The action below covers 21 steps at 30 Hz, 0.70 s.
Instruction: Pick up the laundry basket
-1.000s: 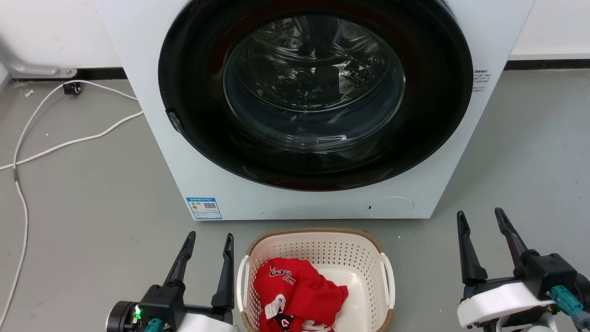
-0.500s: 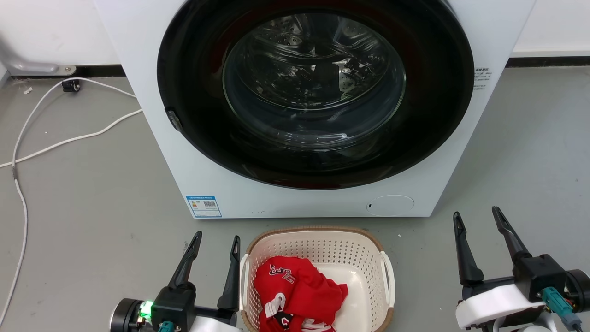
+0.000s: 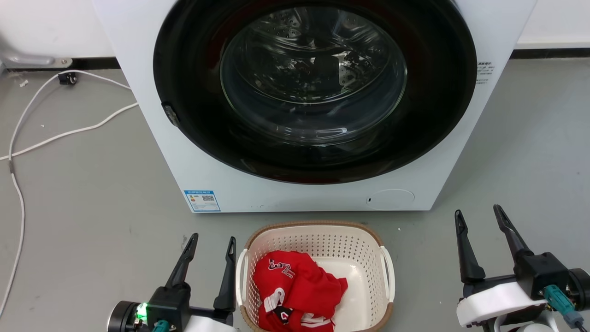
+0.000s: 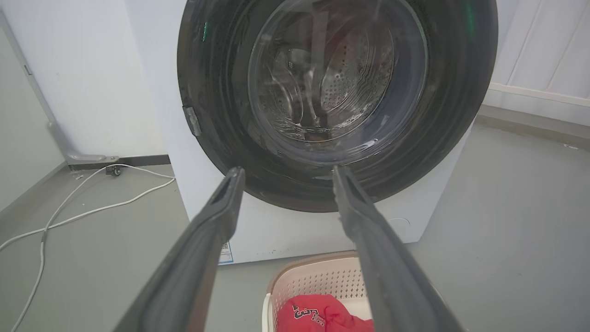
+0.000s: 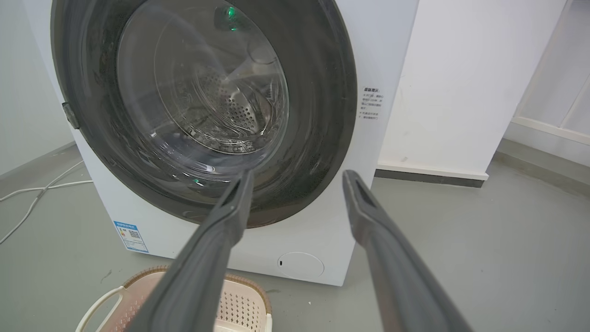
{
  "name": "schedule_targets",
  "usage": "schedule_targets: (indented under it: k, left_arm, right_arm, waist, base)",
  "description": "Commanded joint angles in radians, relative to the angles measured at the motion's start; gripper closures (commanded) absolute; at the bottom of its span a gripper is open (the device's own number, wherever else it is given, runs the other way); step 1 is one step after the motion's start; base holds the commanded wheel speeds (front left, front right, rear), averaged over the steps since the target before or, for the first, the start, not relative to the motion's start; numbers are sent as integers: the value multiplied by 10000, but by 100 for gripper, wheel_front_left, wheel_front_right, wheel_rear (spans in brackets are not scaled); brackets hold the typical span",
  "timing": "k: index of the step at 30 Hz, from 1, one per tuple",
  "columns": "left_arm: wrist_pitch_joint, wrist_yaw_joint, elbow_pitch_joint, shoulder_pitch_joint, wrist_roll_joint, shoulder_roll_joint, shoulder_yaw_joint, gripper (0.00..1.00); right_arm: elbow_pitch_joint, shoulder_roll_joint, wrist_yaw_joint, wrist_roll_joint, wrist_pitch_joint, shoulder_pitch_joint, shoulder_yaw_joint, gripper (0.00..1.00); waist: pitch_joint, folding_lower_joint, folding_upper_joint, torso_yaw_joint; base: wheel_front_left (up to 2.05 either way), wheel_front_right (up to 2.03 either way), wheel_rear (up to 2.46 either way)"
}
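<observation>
laundry basket (image 3: 318, 225): cream-white perforated plastic, brown woven-look rim; sat on grey floor (image 3: 92, 207), crumpled red garment (image 3: 299, 286) inside.
left gripper (image 3: 213, 238): fingers apart, held nothing, just beside basket's left handle.
right gripper (image 3: 478, 210): fingers apart, held nothing, well clear.
washing machine (image 3: 152, 115): white front-loader, stood just behind.

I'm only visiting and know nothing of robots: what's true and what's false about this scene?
1. The cream-white perforated plastic laundry basket holds a crumpled red garment. True.
2. The left gripper is clamped on a basket handle. False: it is open, beside the basket.
3. The basket sits on the grey floor before the white front-loading washing machine. True.
4. The right gripper holds the garment. False: it is open and empty, apart from the basket.
5. A white cable lies on the floor left of the machine. True.
</observation>
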Motion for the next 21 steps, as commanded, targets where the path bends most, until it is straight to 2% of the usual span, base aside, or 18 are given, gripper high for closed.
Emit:
schedule_targets:
  k: [1, 6, 11, 21]
  left_arm:
    - [-25, -43, 62, -52, -108, -9, 92, 0]
    - [-25, -160, 233, -347, -104, -16, 234, 0]
    - [-25, -338, 666, -1043, -53, -18, 427, 0]
    - [-24, -835, 2297, -3380, 13, 446, 796, 0]
  right_arm:
    - [68, 2, -3, 159, -18, -134, -12, 0]
    - [224, 2, -3, 255, -18, -467, 27, 0]
    - [518, 2, -3, 128, -18, -1121, -24, 0]
    - [2433, 5, -5, 292, 283, -3277, 96, 0]
  waist:
    - [118, 0, 0, -31]
    - [852, 0, 0, -122]
    - [2100, 0, 0, -161]
    - [4865, 0, 0, -158]
  base:
    - [0, 0, 0]
    - [0, 0, 0]
    - [0, 0, 0]
    - [0, 0, 0]
